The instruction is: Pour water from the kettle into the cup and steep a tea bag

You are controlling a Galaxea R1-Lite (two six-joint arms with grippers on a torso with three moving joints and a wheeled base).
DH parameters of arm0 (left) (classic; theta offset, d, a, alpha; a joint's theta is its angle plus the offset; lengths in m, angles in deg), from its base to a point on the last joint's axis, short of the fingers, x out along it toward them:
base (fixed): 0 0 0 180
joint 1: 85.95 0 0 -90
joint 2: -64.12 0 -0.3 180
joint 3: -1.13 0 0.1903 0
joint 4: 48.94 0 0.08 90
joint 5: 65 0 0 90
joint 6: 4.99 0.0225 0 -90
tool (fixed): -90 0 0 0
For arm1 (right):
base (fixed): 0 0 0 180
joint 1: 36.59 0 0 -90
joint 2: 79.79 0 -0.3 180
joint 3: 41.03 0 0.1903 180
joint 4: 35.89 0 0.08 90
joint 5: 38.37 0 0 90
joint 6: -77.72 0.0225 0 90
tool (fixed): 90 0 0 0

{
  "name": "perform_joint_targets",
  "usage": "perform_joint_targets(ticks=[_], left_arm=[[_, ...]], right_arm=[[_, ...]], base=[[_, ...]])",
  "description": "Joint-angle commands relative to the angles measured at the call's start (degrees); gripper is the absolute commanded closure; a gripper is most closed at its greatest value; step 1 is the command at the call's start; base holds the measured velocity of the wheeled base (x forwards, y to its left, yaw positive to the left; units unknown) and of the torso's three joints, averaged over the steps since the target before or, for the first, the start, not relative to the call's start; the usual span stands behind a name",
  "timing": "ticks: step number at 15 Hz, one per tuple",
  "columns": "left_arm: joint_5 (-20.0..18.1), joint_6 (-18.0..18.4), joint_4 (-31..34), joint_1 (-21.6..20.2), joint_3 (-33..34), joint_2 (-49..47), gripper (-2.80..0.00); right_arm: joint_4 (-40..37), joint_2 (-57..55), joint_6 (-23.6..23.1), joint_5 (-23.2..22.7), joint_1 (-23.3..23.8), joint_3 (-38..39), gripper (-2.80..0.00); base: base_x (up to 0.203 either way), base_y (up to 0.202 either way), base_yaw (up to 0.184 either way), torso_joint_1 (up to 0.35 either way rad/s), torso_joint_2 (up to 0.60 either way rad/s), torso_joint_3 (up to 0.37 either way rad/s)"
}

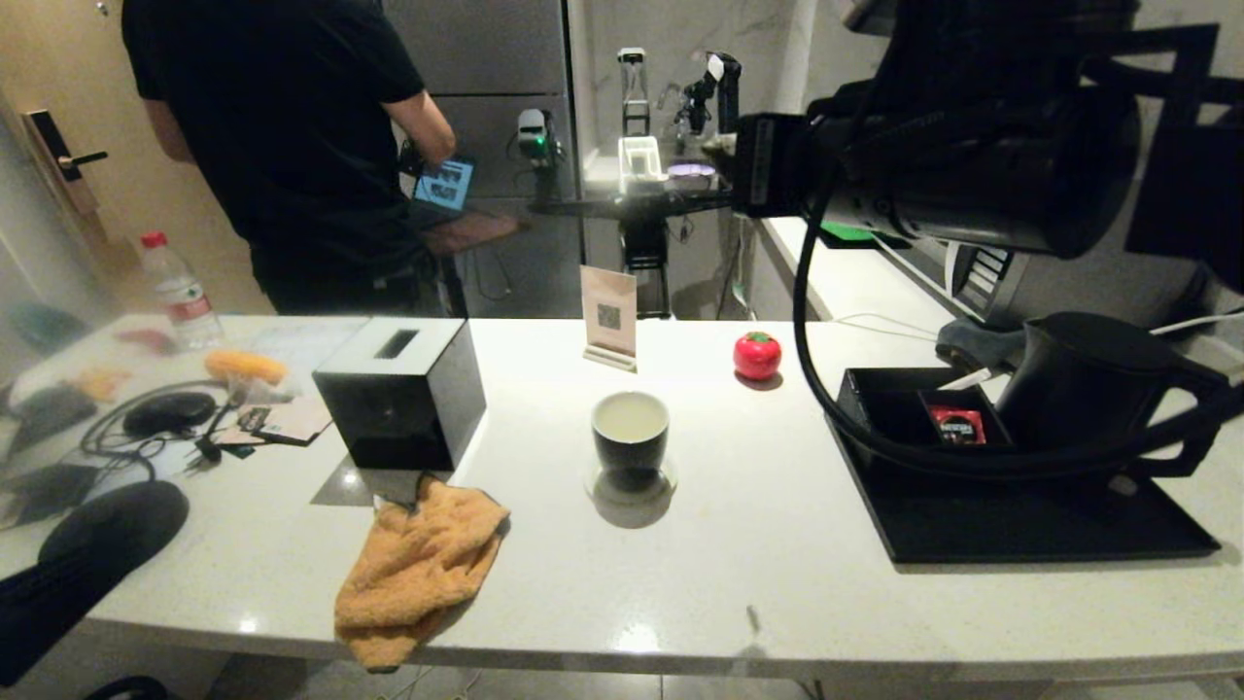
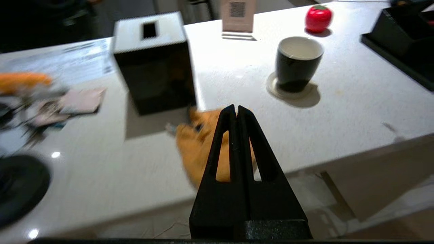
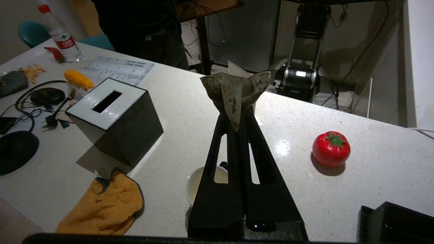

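Black-glazed, the cup (image 1: 630, 437) stands mid-counter; at its three o'clock we see the kettle (image 1: 1088, 384) on a tray (image 1: 1020, 525). Our right gripper (image 3: 237, 117) pinches a tea bag (image 3: 235, 93) above the cup; our left gripper (image 2: 236, 109) is closed, empty.

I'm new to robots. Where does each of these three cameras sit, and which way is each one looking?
Head view: high on the robot, looking down across the white table; its right arm fills the upper right.
Left wrist view: behind the shut left gripper, by the table's near edge, facing the orange cloth.
Right wrist view: above the table, behind the right gripper, pinching a tea bag.
All three share the cup, tissue box and red tomato.
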Motion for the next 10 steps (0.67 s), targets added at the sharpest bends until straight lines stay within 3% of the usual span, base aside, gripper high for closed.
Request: perform_joint_targets(ticks=[1, 4, 10], left_arm=[[-0.3, 0.0, -6.3, 6.0, -1.4, -13.5, 0.00], [-0.1, -0.2, -13.5, 15.3, -3.7, -23.2, 0.00], [-0.4, -0.4, -23.9, 22.6, -13.5, -41.2, 0.00]], right_arm=[[0.3, -0.6, 0.0, 0.0, -1.1, -0.1, 0.00], [0.4, -0.9, 0.0, 0.0, -3.4, -0.1, 0.00], [2.0, -0.8, -0.1, 0.1, -5.7, 0.0, 0.00]], base=[[0.000, 0.000, 0.000, 0.000, 0.00, 0.000], [0.000, 0.000, 0.000, 0.000, 0.00, 0.000], [0.000, 0.000, 0.000, 0.000, 0.00, 0.000]])
